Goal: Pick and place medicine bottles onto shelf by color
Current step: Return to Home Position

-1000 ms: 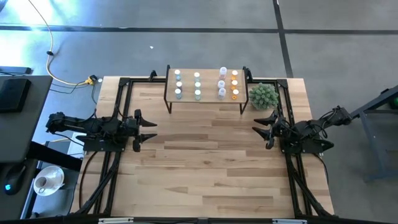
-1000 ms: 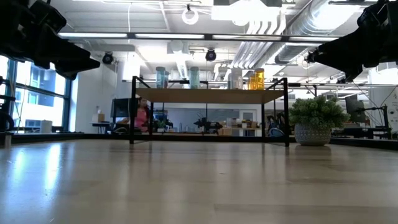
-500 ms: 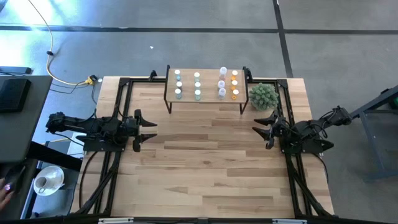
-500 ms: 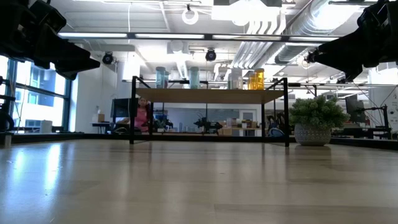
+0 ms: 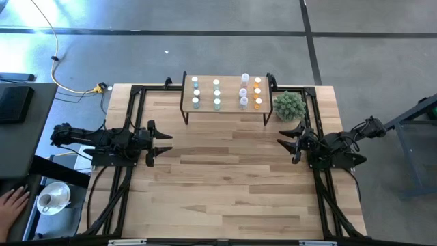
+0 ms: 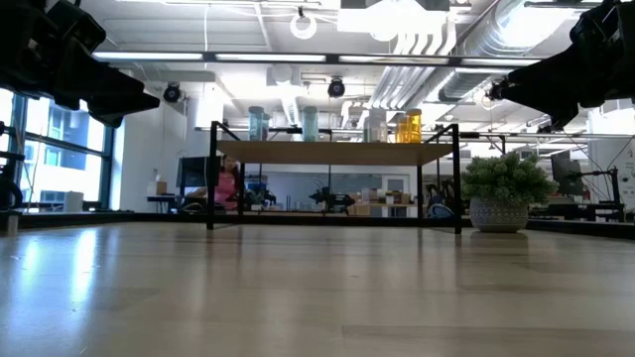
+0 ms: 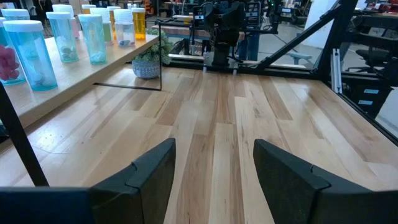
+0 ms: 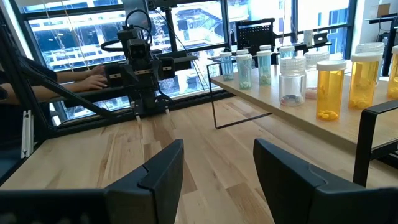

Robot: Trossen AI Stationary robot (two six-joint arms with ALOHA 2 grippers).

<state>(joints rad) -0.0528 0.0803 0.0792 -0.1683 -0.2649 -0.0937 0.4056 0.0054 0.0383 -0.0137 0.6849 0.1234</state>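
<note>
The shelf (image 5: 225,96) stood on the far edge of the worktop (image 5: 225,184), and all medicine bottles (image 5: 216,92) in view stood upright on its board, sorted into four columns by color. In the high view, the blue bottles (image 5: 195,92) occupied the shelf's left end, the green bottles (image 5: 216,102) stood next to them, the clear bottles (image 5: 244,89) came next after a gap, and the orange bottles (image 5: 257,93) occupied the shelf's right end. The low view showed the same order along the shelf (image 6: 332,152): blue (image 6: 258,123), green (image 6: 311,123), clear (image 6: 375,126), orange (image 6: 409,127). A potted plant (image 5: 289,104) stood on the worktop just beside the shelf's right end. The left end effector (image 5: 162,143) was positioned in front of the shelf and off its left end, well apart from it, with its fingers (image 7: 149,168) spread and nothing between them. The right end effector (image 5: 288,142) was positioned in front of the shelf and off its right end, near the plant, also with its fingers (image 8: 158,168) spread and holding nothing. Both end effectors pointed toward each other across bare worktop. A person's hand (image 5: 10,205) was visible off the worktop, far to the front left of the shelf.
</note>
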